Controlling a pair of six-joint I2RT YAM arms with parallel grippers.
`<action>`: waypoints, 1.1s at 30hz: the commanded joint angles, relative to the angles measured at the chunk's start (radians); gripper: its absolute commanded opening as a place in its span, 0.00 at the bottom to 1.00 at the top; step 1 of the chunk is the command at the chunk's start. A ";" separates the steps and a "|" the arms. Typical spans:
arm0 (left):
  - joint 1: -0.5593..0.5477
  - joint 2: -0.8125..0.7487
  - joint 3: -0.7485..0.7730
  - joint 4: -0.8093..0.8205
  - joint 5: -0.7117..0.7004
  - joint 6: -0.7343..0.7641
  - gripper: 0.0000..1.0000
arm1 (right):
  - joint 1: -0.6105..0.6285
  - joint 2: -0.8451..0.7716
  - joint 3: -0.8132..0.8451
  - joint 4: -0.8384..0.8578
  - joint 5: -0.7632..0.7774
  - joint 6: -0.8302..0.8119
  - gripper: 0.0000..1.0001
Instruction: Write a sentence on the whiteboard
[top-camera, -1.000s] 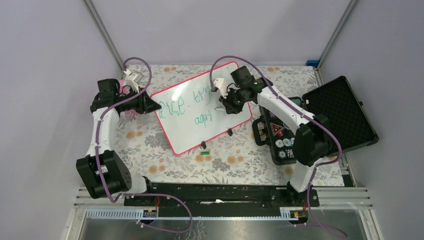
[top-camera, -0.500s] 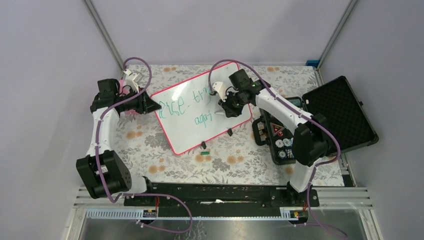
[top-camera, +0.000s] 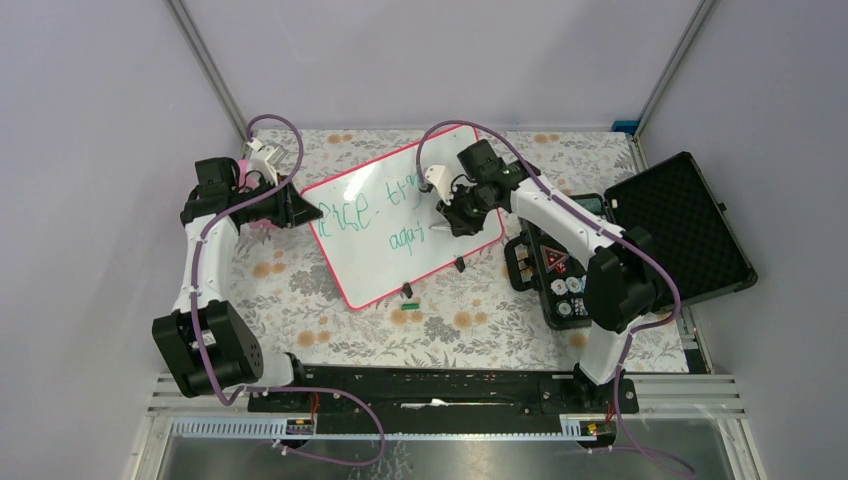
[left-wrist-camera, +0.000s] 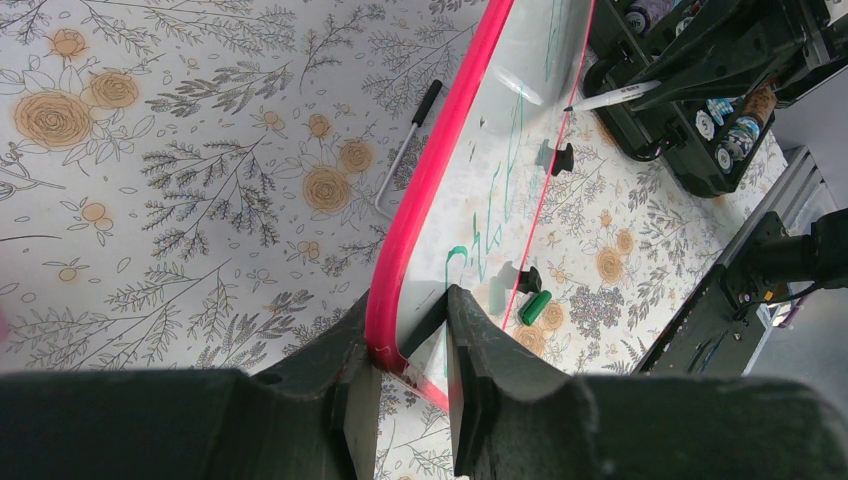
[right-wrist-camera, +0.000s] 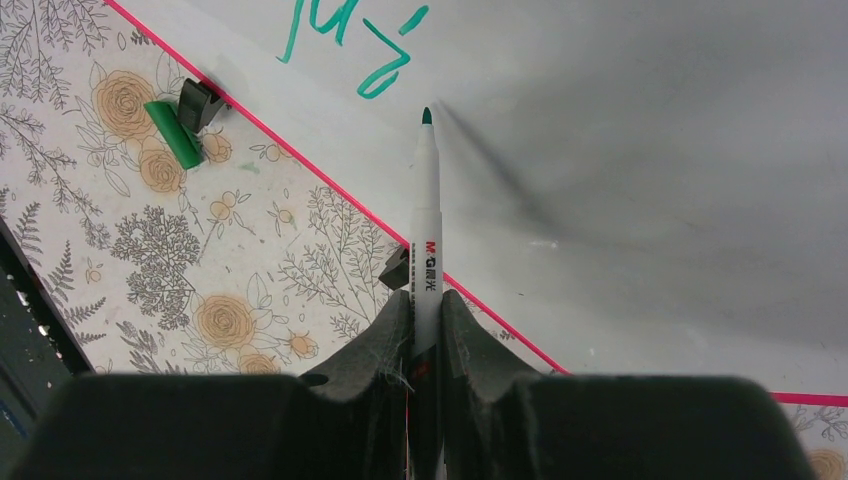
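The whiteboard (top-camera: 385, 245), white with a pink-red frame, stands tilted on the flowered table. Green-teal words of the sentence (top-camera: 372, 211) run across it in two lines, and part of them shows in the right wrist view (right-wrist-camera: 345, 35). My left gripper (top-camera: 296, 207) is shut on the board's left corner (left-wrist-camera: 385, 320), one finger on each side of the frame. My right gripper (top-camera: 452, 213) is shut on a white marker (right-wrist-camera: 426, 235). Its green tip (right-wrist-camera: 427, 116) sits at the board just right of the lower line's last strokes.
A green marker cap (top-camera: 408, 303) lies on the table below the board, by a black board foot (top-camera: 407, 289); it also shows in the right wrist view (right-wrist-camera: 172, 133). An open black foam-lined case (top-camera: 680, 225) with small items lies at the right. A bent metal rod with a black handle lies behind the board.
My right gripper has moved slightly down with the marker, staying near the end of the lower line. The left arm and the board have not moved.
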 joint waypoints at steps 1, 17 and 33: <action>-0.015 -0.022 0.001 0.015 -0.041 0.072 0.00 | 0.011 -0.022 -0.010 0.004 -0.029 -0.004 0.00; -0.016 -0.025 0.001 0.012 -0.044 0.076 0.00 | 0.016 -0.046 -0.022 0.004 -0.012 -0.003 0.00; -0.017 -0.028 -0.002 0.012 -0.047 0.077 0.00 | -0.004 -0.059 -0.022 -0.004 0.014 -0.009 0.00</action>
